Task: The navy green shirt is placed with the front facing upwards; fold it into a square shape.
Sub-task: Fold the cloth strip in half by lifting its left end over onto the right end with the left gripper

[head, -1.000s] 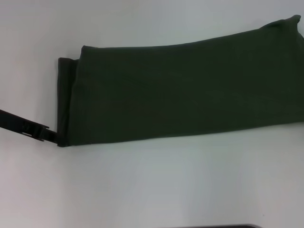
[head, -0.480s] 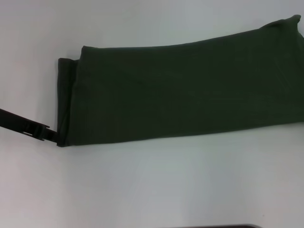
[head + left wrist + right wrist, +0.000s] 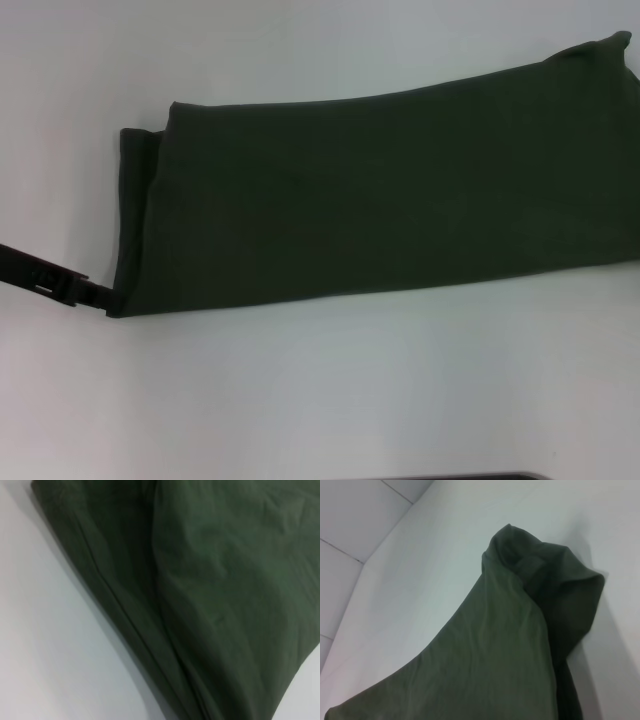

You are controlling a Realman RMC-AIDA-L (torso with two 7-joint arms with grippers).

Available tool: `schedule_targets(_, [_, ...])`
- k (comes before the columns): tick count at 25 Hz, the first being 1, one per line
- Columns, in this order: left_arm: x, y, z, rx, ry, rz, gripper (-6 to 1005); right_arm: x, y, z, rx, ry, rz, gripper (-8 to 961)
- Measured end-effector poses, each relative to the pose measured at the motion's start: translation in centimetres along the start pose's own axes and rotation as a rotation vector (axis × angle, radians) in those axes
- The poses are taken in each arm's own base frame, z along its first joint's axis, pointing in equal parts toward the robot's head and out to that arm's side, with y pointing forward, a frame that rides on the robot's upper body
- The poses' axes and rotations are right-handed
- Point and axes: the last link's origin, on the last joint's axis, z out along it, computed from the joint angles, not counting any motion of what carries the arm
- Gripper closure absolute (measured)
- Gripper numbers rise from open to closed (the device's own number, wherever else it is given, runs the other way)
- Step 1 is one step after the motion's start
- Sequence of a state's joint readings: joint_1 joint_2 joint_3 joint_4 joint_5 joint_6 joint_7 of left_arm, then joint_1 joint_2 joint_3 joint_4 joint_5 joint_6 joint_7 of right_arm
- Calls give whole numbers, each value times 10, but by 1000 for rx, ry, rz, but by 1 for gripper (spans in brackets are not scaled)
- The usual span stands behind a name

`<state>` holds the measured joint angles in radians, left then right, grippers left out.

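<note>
I have the shirt [image 3: 380, 190] lying on the white worktop [image 3: 320, 400] as a long folded band, its plain dark green cloth facing up with no lettering or collar showing. In the head view my left pincer [image 3: 105, 300] comes in low from the left edge as a thin dark arm, and its tip meets the near left corner of the band. It looks closed on that corner, though the tip is too small for me to read the fingers themselves, so I cannot tell how far they stand apart. From the pincer the band runs away to the right and slightly farther off, out past the right edge of the view. Just above the pincer's tip, the short left end of the shirt shows a second layer peeking out beside the top fold.

My left wrist view sits close over the shirt [image 3: 210, 595], with stacked layered edges running diagonally and bare worktop [image 3: 50, 645] alongside; no fingers show there.

My right pincer is out of sight in all views. Its wrist view looks onto the far end of the shirt [image 3: 490, 655], where the cloth bunches up into a raised, curled hump against the worktop [image 3: 445, 555].
</note>
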<state>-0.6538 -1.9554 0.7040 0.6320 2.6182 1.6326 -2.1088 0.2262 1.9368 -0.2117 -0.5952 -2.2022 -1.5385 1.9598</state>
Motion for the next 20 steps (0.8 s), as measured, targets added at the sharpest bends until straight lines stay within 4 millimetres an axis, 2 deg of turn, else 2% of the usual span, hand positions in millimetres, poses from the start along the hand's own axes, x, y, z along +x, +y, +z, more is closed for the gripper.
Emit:
schedule_targets(10, [-5,-3,-10,-3,-10,27,991,10,2,3,-18,34,2,944])
schedule_targets(20, [-16,-11,-25,-4,15,27,990,33,5,-3,-59,91,3,944])
